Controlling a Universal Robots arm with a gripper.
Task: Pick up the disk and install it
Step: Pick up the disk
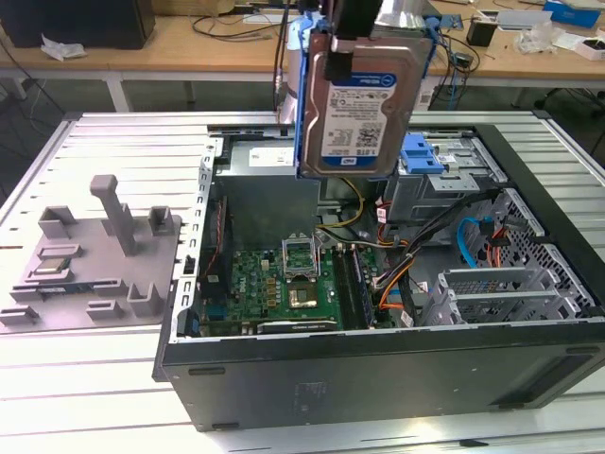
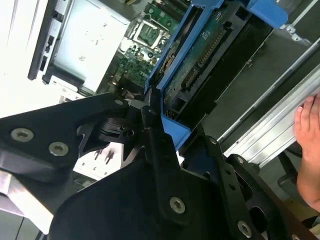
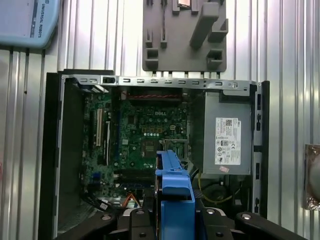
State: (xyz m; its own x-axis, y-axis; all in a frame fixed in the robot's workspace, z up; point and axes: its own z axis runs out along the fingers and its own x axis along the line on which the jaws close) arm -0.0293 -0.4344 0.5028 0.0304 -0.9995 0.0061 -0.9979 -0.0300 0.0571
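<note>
Starting at nine o'clock of the exterior view: passing a grey tray [image 1: 95, 255] lying on the slatted table [image 1: 113, 142], well apart from the work. Moving on to the open case [image 1: 378, 378] at centre, lid off, board [image 1: 284, 284] showing. Carrying the disk [image 1: 364, 104] at twelve o'clock, hanging upright with its label facing the camera, clear above the case and touching nothing in it. Gripping it with the gripper [image 2: 165, 127], closed tight on the end of the blue carrier, as shown in the second wrist view. Reaching the drive cage [image 1: 463, 175] at about four o'clock, well below and to the right of the disk. Judging the pick-up done, the carry toward the cage in hand, and the seating not yet done. Likely calling for turning the disk to match the cage opening and lining the carrier up square with its rails, while keeping clear of the loose cables [image 1: 425, 255].
</note>
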